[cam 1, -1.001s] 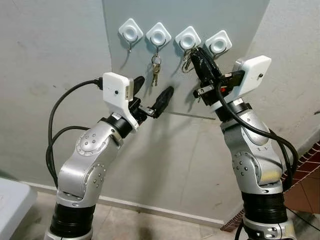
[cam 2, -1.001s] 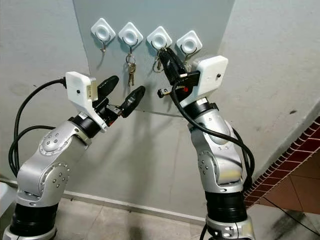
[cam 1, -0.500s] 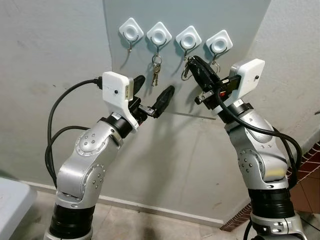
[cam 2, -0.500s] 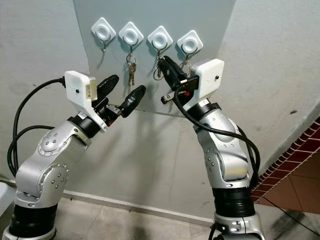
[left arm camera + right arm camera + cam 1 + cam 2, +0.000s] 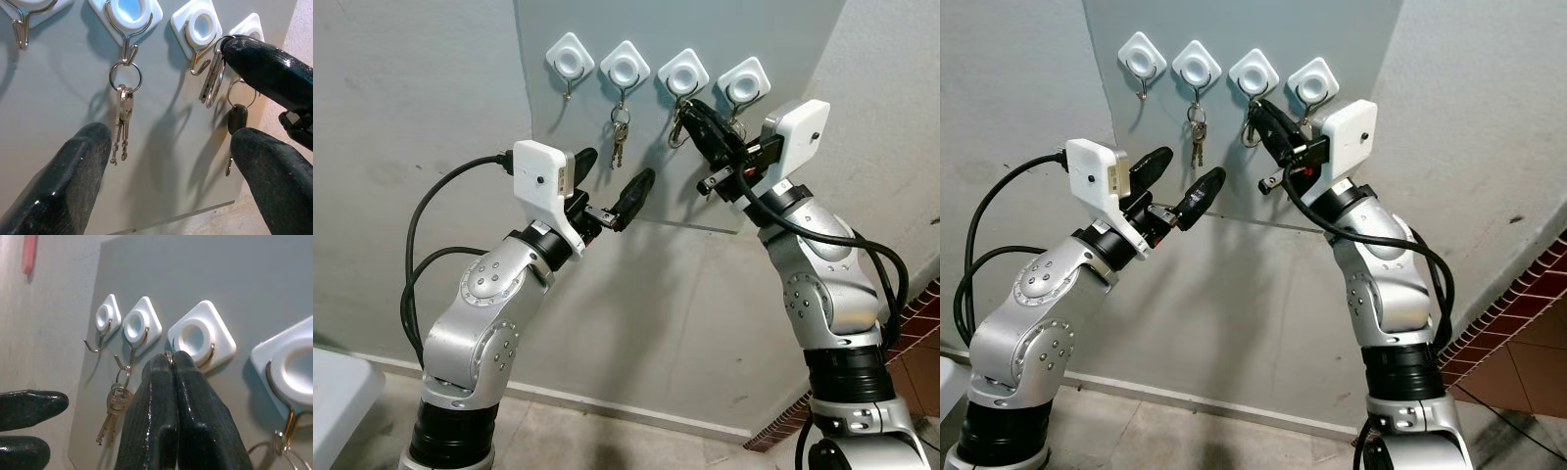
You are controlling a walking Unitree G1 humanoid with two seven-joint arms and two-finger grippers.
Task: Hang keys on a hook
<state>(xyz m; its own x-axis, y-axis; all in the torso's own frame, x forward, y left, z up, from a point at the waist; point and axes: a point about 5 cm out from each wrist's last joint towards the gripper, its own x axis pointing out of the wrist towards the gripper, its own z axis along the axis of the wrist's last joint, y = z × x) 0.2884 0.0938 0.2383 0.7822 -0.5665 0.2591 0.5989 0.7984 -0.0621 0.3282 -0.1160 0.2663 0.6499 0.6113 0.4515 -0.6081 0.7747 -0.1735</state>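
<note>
Four white diamond hooks sit in a row on a grey wall panel (image 5: pixel 773 39). My right gripper (image 5: pixel 690 110) is shut on a key ring (image 5: pixel 211 81) with its keys dangling. It holds the ring right beside the wire of the third hook (image 5: pixel 198 34); I cannot tell whether they touch. In the right wrist view the closed fingertips (image 5: pixel 168 363) pinch the ring just below that hook (image 5: pixel 198 335). My left gripper (image 5: pixel 610 176) stands open and holds nothing, lower down, below the second hook (image 5: pixel 625 67).
A bunch of keys (image 5: pixel 618 142) hangs from the second hook. A key with a black fob (image 5: pixel 237 120) hangs from the fourth hook (image 5: pixel 743 81). The first hook (image 5: pixel 570 59) is bare. A white surface (image 5: pixel 337 397) is at the lower left, and a brick edge at the lower right.
My right gripper dipped slightly with the key ring, then rose again to the third hook. Its wrist has swung to the right. The left arm has not moved.
</note>
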